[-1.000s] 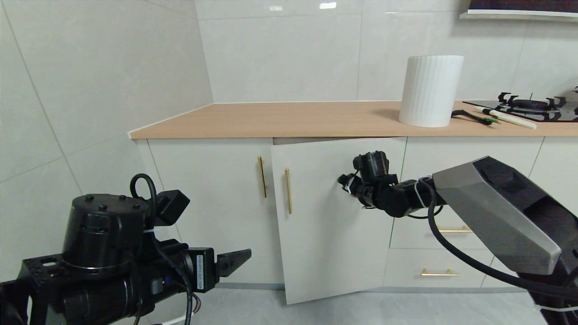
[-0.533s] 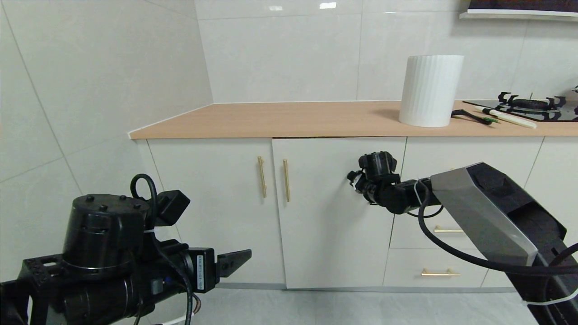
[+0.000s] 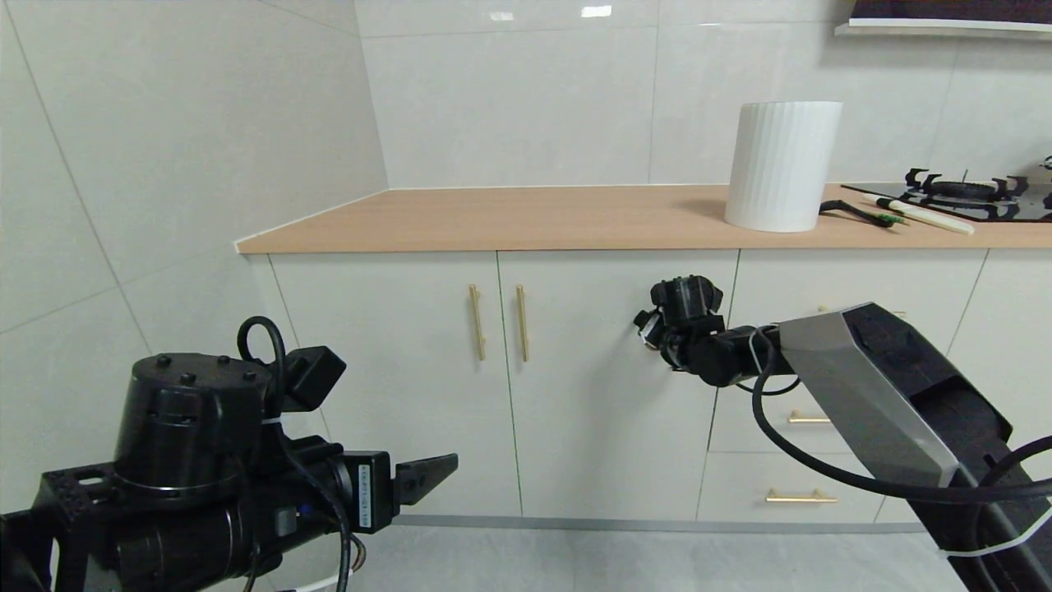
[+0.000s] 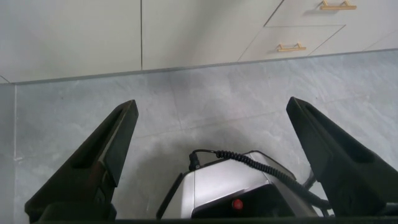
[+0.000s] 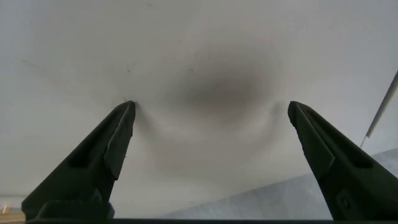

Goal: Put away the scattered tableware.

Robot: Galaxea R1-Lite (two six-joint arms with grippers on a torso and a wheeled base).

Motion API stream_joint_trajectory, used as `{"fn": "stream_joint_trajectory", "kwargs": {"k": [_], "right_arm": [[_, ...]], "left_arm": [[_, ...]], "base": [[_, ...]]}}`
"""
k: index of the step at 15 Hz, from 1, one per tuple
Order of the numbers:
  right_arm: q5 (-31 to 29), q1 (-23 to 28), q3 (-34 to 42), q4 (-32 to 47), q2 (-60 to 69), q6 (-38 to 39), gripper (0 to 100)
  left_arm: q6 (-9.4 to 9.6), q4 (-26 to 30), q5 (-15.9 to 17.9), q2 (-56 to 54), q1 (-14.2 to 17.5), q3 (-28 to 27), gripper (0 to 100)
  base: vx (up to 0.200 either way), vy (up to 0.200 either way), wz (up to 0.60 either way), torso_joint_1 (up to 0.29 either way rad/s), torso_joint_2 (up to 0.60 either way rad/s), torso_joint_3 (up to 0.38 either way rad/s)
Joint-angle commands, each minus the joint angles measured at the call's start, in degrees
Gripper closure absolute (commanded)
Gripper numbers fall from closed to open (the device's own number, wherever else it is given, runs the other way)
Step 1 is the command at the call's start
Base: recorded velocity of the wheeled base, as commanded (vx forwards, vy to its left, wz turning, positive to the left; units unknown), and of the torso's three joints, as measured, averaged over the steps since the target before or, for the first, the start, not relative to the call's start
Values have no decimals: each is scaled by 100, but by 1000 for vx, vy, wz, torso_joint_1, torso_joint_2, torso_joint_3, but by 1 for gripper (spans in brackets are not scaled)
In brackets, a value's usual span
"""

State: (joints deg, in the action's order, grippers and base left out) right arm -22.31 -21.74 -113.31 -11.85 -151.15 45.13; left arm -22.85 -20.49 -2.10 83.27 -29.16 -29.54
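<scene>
Scanning left to right, I see my left gripper (image 3: pixel 427 477) spread open at lower left, my right gripper (image 3: pixel 643 324), fingers apart, against the shut cabinet door (image 3: pixel 608 395) at centre, and the tableware (image 3: pixel 925 217) lying on the countertop (image 3: pixel 534 218) at upper right.

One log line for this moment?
right gripper: open, touching white cabinet door | door: shut | left gripper: open, low over grey floor

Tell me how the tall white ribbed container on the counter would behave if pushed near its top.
The white ribbed container stands tall and upright on the counter, so a high push would probably tip it rather than slide it. Its round wall suggests it would roll once toppled. The ribs may aid grip.
</scene>
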Motion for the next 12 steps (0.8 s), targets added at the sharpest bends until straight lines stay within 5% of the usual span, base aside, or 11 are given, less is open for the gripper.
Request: {"fn": "stream_joint_trajectory", "kwargs": {"k": [1, 6, 11, 12], "right_arm": [[-37, -6, 37, -10, 59, 5, 0], [130, -182, 1066, 218, 1158, 5, 0], [684, -454, 3131, 201, 3417, -285, 0], [649, -542, 3817, 183, 4102, -681, 0]], "left_arm": [[-1, 1, -1, 5, -2, 1, 0], [-1, 1, -1, -48, -2, 1, 0], [52, -7, -80, -391, 42, -78, 0], [228, -7, -89, -690, 314, -184, 0]], "base": [[0, 0, 0, 0, 0, 0], [0, 0, 0, 0, 0, 0], [0, 0, 0, 0, 0, 0], [0, 0, 0, 0, 0, 0]]}}
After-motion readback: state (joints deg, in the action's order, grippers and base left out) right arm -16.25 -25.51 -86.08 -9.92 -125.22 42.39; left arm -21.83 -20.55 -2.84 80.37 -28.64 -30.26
